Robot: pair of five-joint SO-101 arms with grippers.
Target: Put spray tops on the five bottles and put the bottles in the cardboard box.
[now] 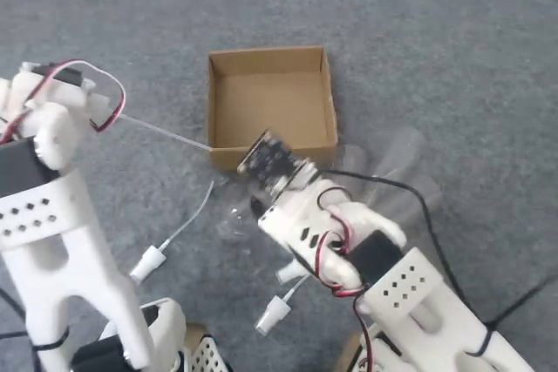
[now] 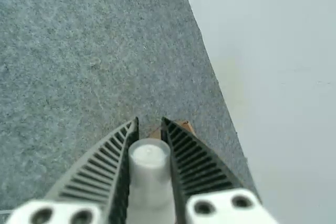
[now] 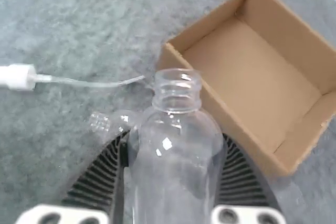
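Observation:
In the left wrist view my left gripper (image 2: 149, 124) is shut on a white spray top (image 2: 150, 169) and held above the grey carpet. From the high view that gripper (image 1: 87, 98) sits at the far left, and the top's thin tube (image 1: 166, 131) reaches toward the cardboard box (image 1: 270, 52). My right gripper (image 3: 176, 140) is shut on a clear uncapped bottle (image 3: 176, 124) whose neck points toward the open, empty box (image 3: 231, 114). The high view has this gripper (image 1: 261, 198) just in front of the box's near corner.
Two loose spray tops (image 1: 148, 263) (image 1: 275, 311) with tubes lie on the carpet in front. Clear bottles (image 1: 397, 158) lie right of the box. Another bottle (image 3: 107, 121) and a spray top (image 3: 16, 77) lie beside my right gripper.

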